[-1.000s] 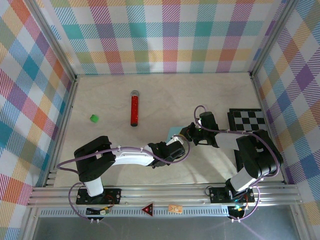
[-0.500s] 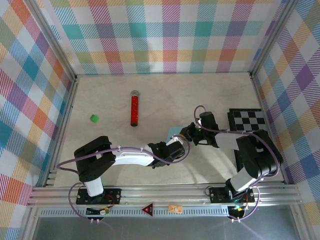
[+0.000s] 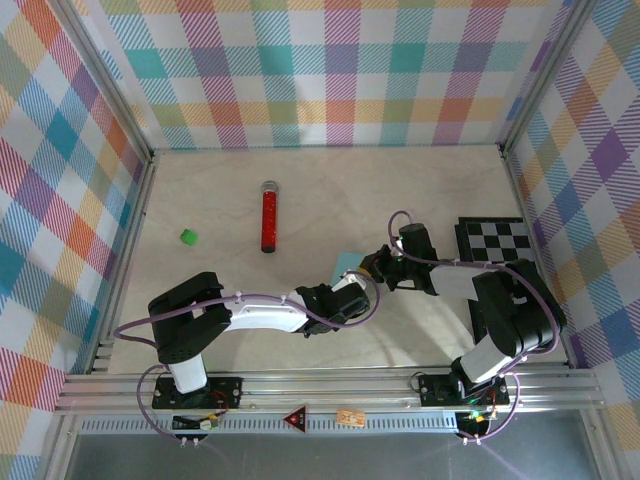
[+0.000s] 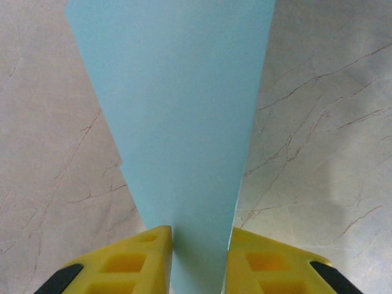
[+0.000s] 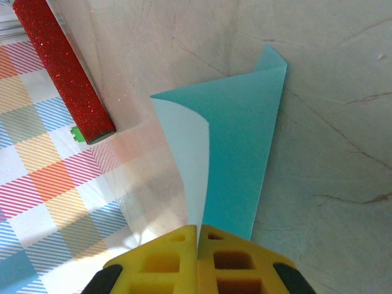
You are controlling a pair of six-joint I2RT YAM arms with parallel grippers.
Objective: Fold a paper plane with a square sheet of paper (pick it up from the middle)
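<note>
the square sheet of paper (image 5: pixel 239 153), already partly folded with one flap curling up, is sitting near the middle of the table (image 3: pixel 220 200), between the two arms. the right gripper (image 5: pixel 197 229) is pinching its near edge, jaws pressed together. the left gripper (image 4: pixel 199 236) is straddling a tapering strip of it, jaws apart, though whether it is truly gripping is unclear. for a clean crease, the left should be closing squarely on the fold line while the right is holding steady without pulling, or the thin sheet risks tearing.

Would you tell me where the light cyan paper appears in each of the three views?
Top external: cyan paper just right of centre.
Left wrist: tall strip up the middle, rising from the left end effector.
Right wrist: folded, centre-right, pinched in the right end effector.
Shared landmark: the marbled table.
</note>
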